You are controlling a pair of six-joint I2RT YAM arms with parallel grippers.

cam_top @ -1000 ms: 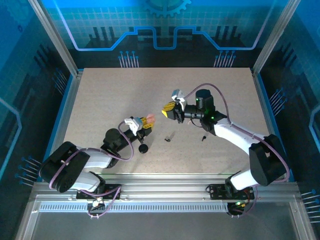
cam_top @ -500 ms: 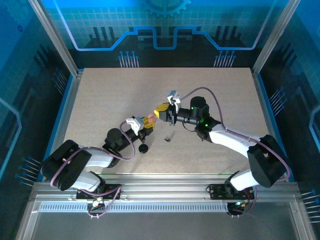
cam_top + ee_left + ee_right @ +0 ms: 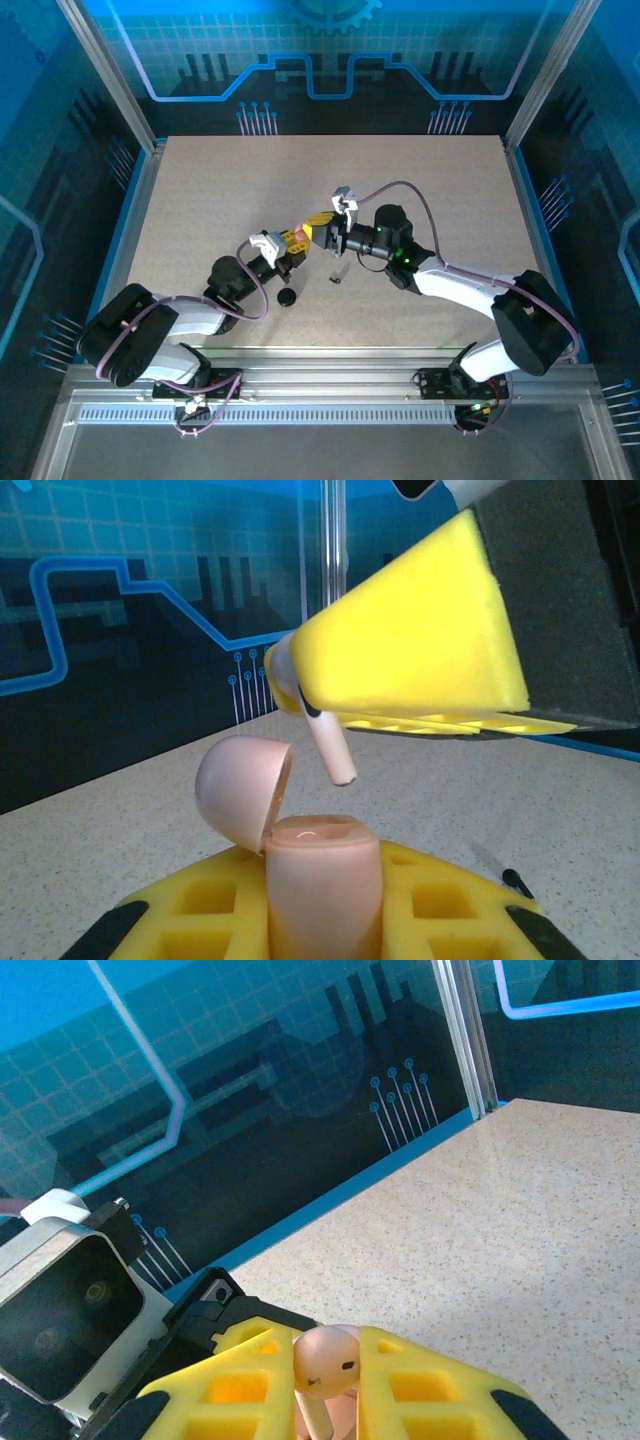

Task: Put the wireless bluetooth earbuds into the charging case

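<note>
Left gripper (image 3: 292, 240): clamped on the pale pink charging case (image 3: 322, 880) at the middle of the overhead frame. The case stood upright between its yellow pads (image 3: 150, 925), mouth up, so the socket faced the incoming bud.
Lid (image 3: 240, 790): hinged open and tipped back toward the left of the left-wrist frame, leaving the mouth free.
Right gripper (image 3: 320, 222): pinched shut on a pale pink earbud (image 3: 318, 725), meeting the left gripper tip to tip at the overhead centre.
Earbud: head buried between that gripper's own pads, stem poking out and slanting down at the case mouth. Its tip sat just above the rim, not touching. Gripped by the head, I'd say, so the stem could go in first.
Step, as I judged it: lining the stem up with a socket. Insertion was not yet done.
Black case (image 3: 287, 297): on the table (image 3: 220, 190), just below the left gripper in the overhead frame, apart from the action.
Small dark piece (image 3: 337, 276): on the table below the right gripper. Possibly a black earbud, but too small to say.
Writing: none legible. No brand showed on case, bud or pads, and the blue backdrop carried a circuit-line pattern only.
</note>
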